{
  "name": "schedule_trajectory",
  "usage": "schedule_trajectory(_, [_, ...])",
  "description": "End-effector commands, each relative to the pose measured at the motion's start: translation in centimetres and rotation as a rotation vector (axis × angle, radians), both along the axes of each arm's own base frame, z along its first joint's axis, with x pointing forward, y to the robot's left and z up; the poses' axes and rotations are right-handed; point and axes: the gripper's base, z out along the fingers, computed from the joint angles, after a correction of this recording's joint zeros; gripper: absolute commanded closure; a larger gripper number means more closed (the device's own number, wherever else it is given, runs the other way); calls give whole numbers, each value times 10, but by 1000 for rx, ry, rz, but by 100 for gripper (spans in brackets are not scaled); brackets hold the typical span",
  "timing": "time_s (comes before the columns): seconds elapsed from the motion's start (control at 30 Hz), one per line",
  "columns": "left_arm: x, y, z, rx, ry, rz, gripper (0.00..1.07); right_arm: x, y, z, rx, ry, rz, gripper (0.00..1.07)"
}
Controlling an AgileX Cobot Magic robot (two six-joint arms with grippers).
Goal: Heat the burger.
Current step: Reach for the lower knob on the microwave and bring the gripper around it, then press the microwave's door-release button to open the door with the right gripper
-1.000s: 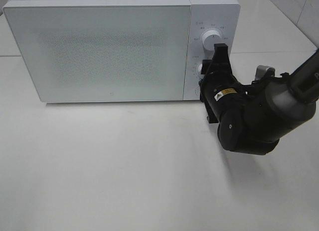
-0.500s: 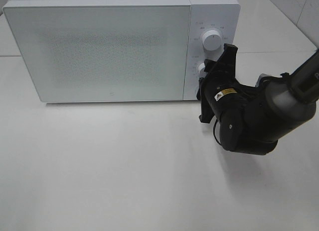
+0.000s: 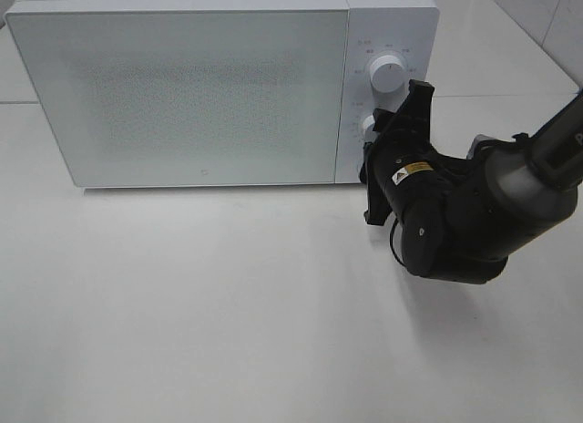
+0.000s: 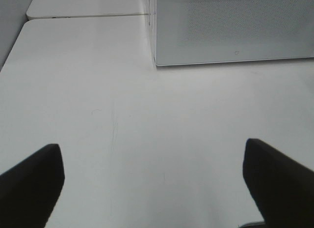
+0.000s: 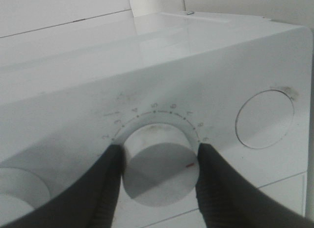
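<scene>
The right gripper is clamping the microwave's lower dial, needing a square, slip-free twist; the left gripper is hanging open; the burger is showing nowhere, presumably behind the closed door.

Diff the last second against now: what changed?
The right gripper, clamped on the lower knob, rolled clockwise as seen from the high camera, then held still. This uncovered the upper knob. The microwave stayed put, door shut.
</scene>
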Motion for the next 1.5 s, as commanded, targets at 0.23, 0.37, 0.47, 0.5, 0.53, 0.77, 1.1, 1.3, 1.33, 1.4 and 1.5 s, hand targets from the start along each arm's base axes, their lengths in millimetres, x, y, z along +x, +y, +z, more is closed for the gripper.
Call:
schedule_trajectory(0.23, [-3, -1, 0, -13, -23, 1, 16, 8, 13, 18, -53, -141, 80, 80])
schedule_trajectory(0.37, [-3, -1, 0, -13, -23, 1, 16, 7, 10, 18, -75, -140, 51, 66])
schedule_trajectory(0.47, [-3, -1, 0, -13, -23, 1, 16, 3, 5, 15, -82, -122, 26, 59])
schedule_trajectory(0.5, [-3, -1, 0, -13, -23, 1, 16, 2, 3, 15, -85, -122, 22, 56])
schedule_trajectory(0.53, [-3, -1, 0, -13, -23, 1, 16, 0, 2, 14, -92, -130, 22, 50])
schedule_trajectory(0.77, [-3, -1, 0, -13, -23, 1, 16, -8, -1, 14, -130, -114, 48, 36])
schedule_trajectory(1.1, [-3, -1, 0, -13, -23, 1, 16, -33, -7, 18, -311, 13, 203, 36])
schedule_trajectory(1.3, [-3, -1, 0, -13, -23, 1, 16, -46, -9, 23, -501, 108, 324, 36])
schedule_trajectory(1.33, [-3, -1, 0, -13, -23, 1, 16, -49, -8, 25, -589, 143, 388, 36])
schedule_trajectory(1.4, [-3, -1, 0, -13, -23, 1, 16, -52, -7, 27, -643, 157, 431, 36])
schedule_trajectory(1.5, [-3, -1, 0, -13, -23, 1, 16, -57, -7, 31, -783, 188, 536, 36])
